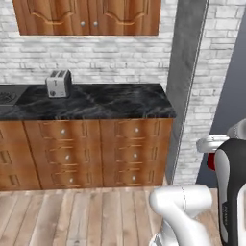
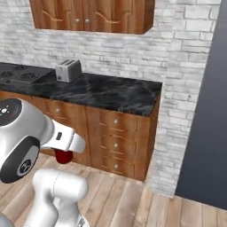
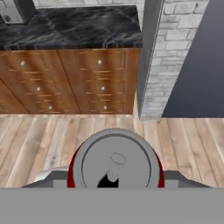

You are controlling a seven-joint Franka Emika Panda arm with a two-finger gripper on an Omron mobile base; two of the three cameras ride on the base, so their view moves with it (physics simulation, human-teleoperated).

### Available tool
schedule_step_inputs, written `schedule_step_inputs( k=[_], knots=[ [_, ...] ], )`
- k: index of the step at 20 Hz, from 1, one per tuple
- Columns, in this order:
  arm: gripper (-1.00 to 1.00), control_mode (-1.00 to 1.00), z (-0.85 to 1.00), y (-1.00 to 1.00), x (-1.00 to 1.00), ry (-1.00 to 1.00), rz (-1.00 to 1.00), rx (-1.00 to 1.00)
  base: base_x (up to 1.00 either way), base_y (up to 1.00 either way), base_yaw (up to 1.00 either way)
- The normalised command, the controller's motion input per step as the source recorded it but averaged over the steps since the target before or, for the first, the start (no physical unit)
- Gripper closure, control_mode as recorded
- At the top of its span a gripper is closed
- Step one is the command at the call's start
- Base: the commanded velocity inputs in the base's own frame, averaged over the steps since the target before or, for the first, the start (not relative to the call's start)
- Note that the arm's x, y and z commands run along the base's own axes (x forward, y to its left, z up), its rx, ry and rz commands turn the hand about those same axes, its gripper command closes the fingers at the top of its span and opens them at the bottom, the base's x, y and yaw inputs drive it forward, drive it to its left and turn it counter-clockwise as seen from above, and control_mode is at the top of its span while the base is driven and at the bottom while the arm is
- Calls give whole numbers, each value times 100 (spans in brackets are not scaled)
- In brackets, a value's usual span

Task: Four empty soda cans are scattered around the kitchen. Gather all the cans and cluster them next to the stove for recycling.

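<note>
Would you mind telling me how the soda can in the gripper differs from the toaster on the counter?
The soda can is red and round with a grey top; the toaster is silver and boxy. The can is carried in the air above the wood floor, clamped by the gripper; the toaster stands on the black counter, beside the stove. Both stand upright.

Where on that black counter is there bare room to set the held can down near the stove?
The counter lies bare from the toaster right to the brick wall. Only a narrow strip separates the toaster from the stove, so that spot is tighter. The gripper holds the soda can.
</note>
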Motion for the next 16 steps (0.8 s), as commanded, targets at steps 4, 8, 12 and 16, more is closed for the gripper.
schedule_step_inputs(
  k=[4,8,12,16],
  knots=[
    [100,100,0,0,0,0,0,0,0,87,4],
    [100,100,0,0,0,0,0,0,1,100,1],
    [100,100,0,0,0,0,0,0,10,100,0],
    [100,100,0,0,0,0,0,0,10,100,0]
  ],
)
